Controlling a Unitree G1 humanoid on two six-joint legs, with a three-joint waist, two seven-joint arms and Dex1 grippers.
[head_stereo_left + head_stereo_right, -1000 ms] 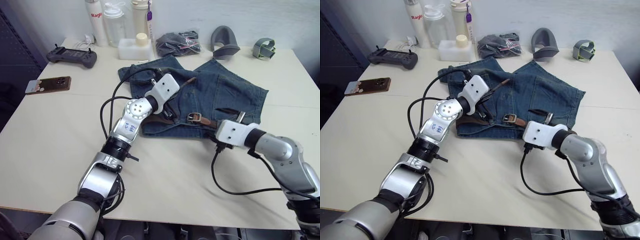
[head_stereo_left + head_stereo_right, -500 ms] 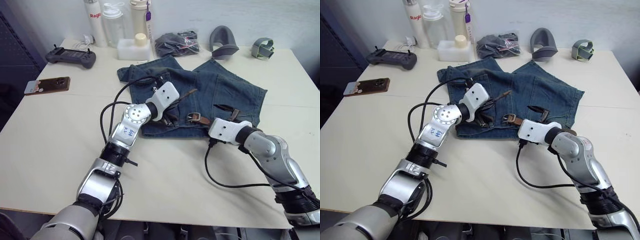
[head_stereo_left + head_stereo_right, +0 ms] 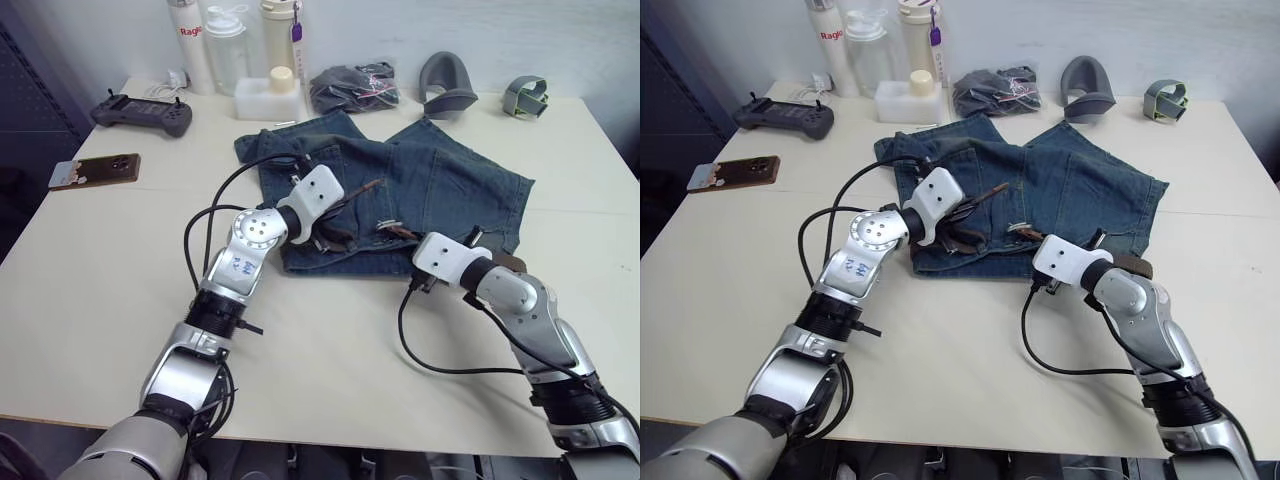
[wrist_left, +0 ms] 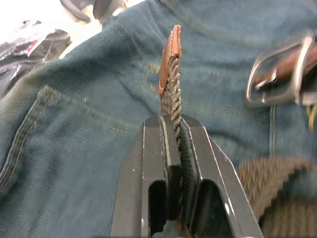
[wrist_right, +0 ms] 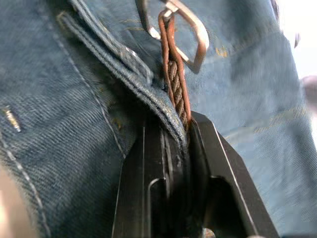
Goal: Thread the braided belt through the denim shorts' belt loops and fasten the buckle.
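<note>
The denim shorts (image 3: 400, 190) lie flat on the table (image 3: 100, 260), waistband toward the robot, legs pointing to the clutter at the back edge. Across that waistband runs the braided belt (image 4: 171, 94), and both arms are on it at once.

The left gripper (image 4: 172, 148) is clamped on the strap just short of its tan leather tip, which stands up free between the fingers, over the middle of the shorts. The right gripper (image 5: 178, 153) is pinched on the buckle end, and a fold of denim waistband looks caught in the grip along with the strap. The buckle (image 5: 183, 29) sits just beyond the fingertips, its silver frame open and facing the tip.

So this looks like the fastening stage: tip and buckle are near each other, not yet joined. To do it well, the right arm should hold the frame steady and tilted up off the cloth, so the opening is clear. The left should bring the tip in flat and in line with the frame, not twisted, then regrip beyond the buckle to pull through. The prong is the fiddly bit; I can't tell where it lies.
</note>
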